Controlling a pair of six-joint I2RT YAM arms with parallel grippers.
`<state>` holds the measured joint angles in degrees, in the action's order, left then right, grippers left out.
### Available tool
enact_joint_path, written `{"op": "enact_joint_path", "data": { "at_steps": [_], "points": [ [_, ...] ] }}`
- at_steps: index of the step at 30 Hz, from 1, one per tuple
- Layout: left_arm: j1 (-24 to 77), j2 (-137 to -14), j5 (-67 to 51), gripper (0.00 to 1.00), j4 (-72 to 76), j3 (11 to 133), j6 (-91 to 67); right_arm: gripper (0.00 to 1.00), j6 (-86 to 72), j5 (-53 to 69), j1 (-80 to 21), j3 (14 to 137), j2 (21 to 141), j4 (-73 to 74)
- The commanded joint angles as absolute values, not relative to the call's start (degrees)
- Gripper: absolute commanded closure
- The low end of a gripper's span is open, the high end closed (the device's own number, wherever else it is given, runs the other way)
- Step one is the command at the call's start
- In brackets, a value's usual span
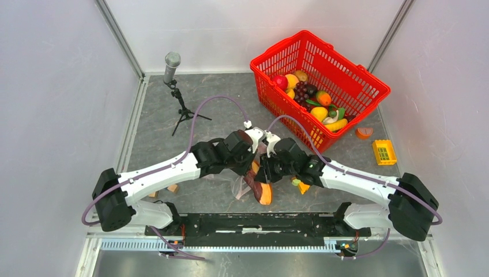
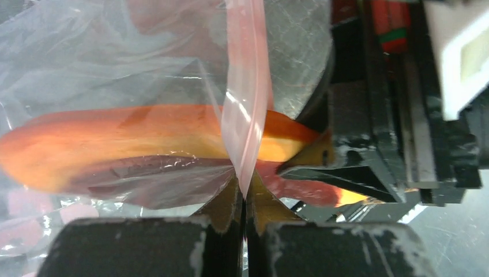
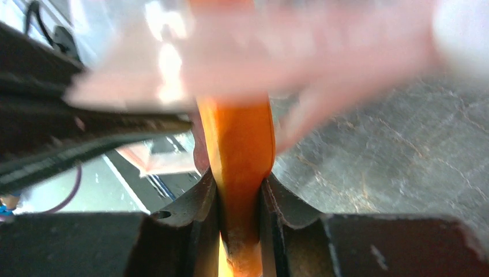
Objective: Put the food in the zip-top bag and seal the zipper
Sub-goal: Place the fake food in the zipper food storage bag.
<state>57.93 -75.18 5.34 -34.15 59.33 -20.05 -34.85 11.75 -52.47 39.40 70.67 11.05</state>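
Observation:
The clear zip-top bag point(image 1: 241, 187) hangs above the table between the two arms. My left gripper point(image 1: 254, 163) is shut on the bag's pink zipper point(image 2: 248, 86), which is pinched flat between its tips point(image 2: 245, 190). A long orange piece of food with maroon skin point(image 1: 262, 190) lies at the bag's mouth and shows through the plastic point(image 2: 115, 141). My right gripper point(image 1: 266, 173) is shut on one end of this piece point(image 3: 239, 144), jaws pressed on both sides point(image 3: 239, 193). The pink strip point(image 3: 259, 57) hangs blurred just above it. More food fills the basket.
A red mesh basket point(image 1: 369, 81) stands at the back right with several toy fruits and vegetables in it. A microphone on a tripod point(image 1: 172, 63) stands at the back left. A yellow block point(image 1: 384, 152), an orange piece point(image 1: 364, 133) and small pieces point(image 1: 301, 184) lie right of centre.

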Motion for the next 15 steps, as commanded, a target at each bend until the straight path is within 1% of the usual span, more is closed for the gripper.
{"op": "enact_joint_path", "data": {
  "at_steps": [1,2,4,6,7,9,12,14,15],
  "points": [
    [58.6,-72.6,-1.6,0.98,-29.4,58.7,-19.5,1.00,-38.3,13.6,-51.2,39.7,70.4,-1.1],
    [58.8,-72.0,-2.7,0.98,-28.6,57.9,-20.5,0.99,-39.2,13.8,-50.2,39.1,70.5,-3.0],
    [58.9,-70.9,-5.1,0.98,-27.8,56.9,-21.3,0.93,-41.6,12.5,-48.2,38.4,70.7,-3.9],
    [58.9,-70.0,-6.7,0.98,-27.9,56.4,-21.8,0.92,-42.2,9.9,-47.4,38.6,70.6,-4.0],
    [59.0,-69.7,-6.6,0.98,-28.0,56.1,-22.3,0.88,-42.2,9.4,-47.3,38.6,70.5,-4.8],
    [59.0,-69.3,-4.9,0.98,-28.3,56.1,-23.7,0.74,-42.8,10.2,-47.3,38.1,70.1,-7.4],
    [58.9,-69.1,-1.5,0.98,-28.5,56.7,-26.5,0.56,-43.4,14.5,-47.4,35.2,68.4,-13.6],
    [58.8,-68.9,2.4,0.98,-28.6,57.0,-29.0,0.43,-41.8,14.4,-47.4,33.4,66.0,-13.5],
    [58.7,-68.7,4.1,0.98,-28.3,56.9,-30.1,0.38,-41.0,13.6,-47.4,32.3,64.7,-12.7]
  ]
}}
